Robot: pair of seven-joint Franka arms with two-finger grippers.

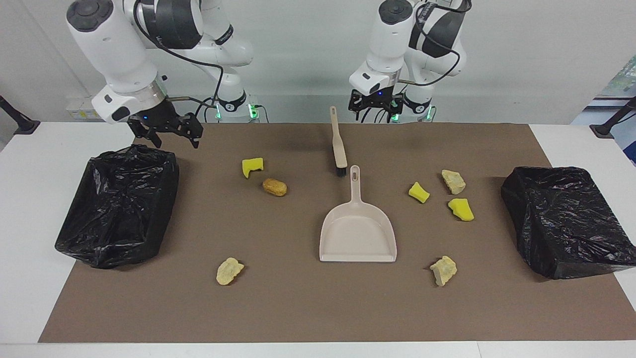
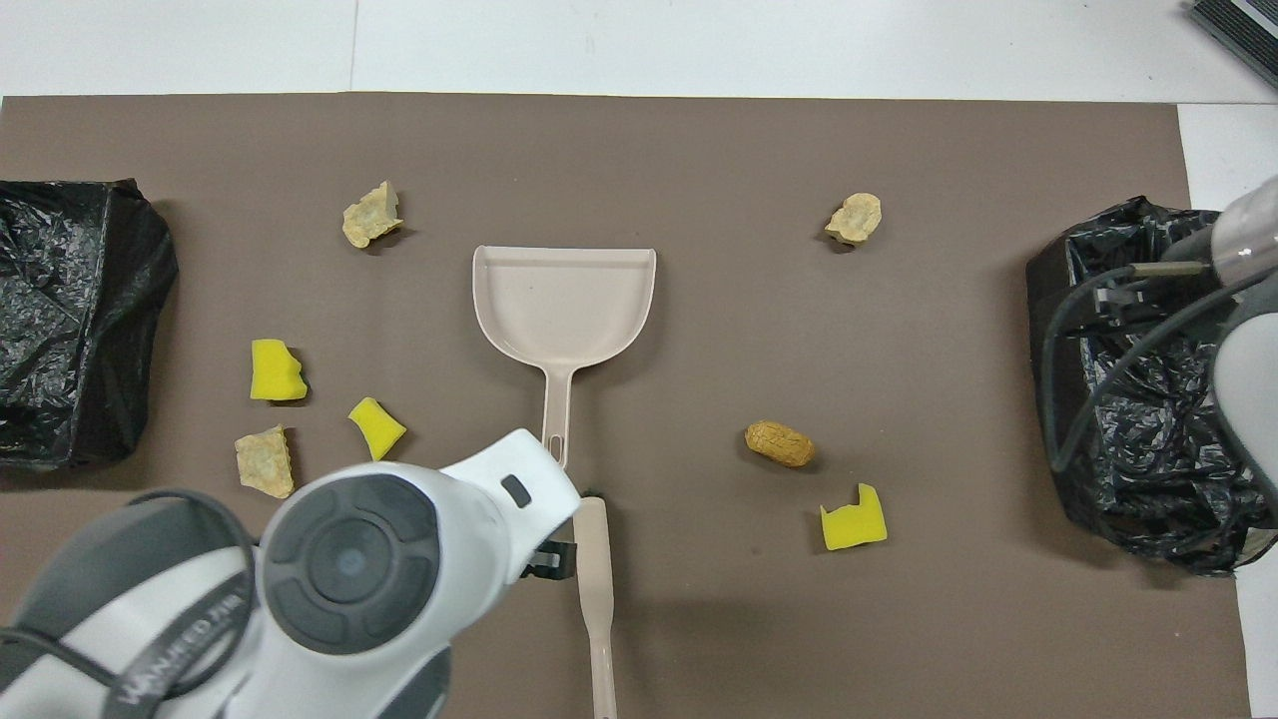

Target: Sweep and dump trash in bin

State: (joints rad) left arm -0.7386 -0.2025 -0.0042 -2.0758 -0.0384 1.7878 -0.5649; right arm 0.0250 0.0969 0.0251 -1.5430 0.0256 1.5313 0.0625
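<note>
While seven scraps of trash lie loose on the brown mat (image 1: 298, 308), none of them is in either bin. Taking the beige dustpan (image 1: 357, 233) as the landmark: toward the left arm's end from it sit a yellow sponge chunk (image 1: 418, 192), a pale crumbly lump (image 1: 453, 181) nearer the robots, another yellow sponge chunk (image 1: 460, 209), and one pale lump (image 1: 443, 270) farther from the robots than the pan's mouth. Toward the right arm's end from the dustpan lie a notched yellow sponge piece (image 1: 252, 166), a golden-brown bread-like piece (image 1: 274, 187) just beside it, and a pale lump (image 1: 229, 271) farther from the robots. The dustpan rests flat at the mat's middle, handle pointing toward the robots. A beige brush (image 1: 339, 144) lies just nearer the robots than that handle, its dark bristles close to the handle's tip.

The left end effector (image 1: 374, 103) hangs in the air above the brush's bristle end, fingers apart and holding nothing. The right end effector (image 1: 169, 130) hovers over the dustpan-side edge of the black-bagged bin (image 1: 119, 204) at the right arm's end of the desk (image 1: 30, 199), likewise spread and empty. A second black-bagged bin (image 1: 561, 219) stands at the left arm's end, well apart from the dustpan.
</note>
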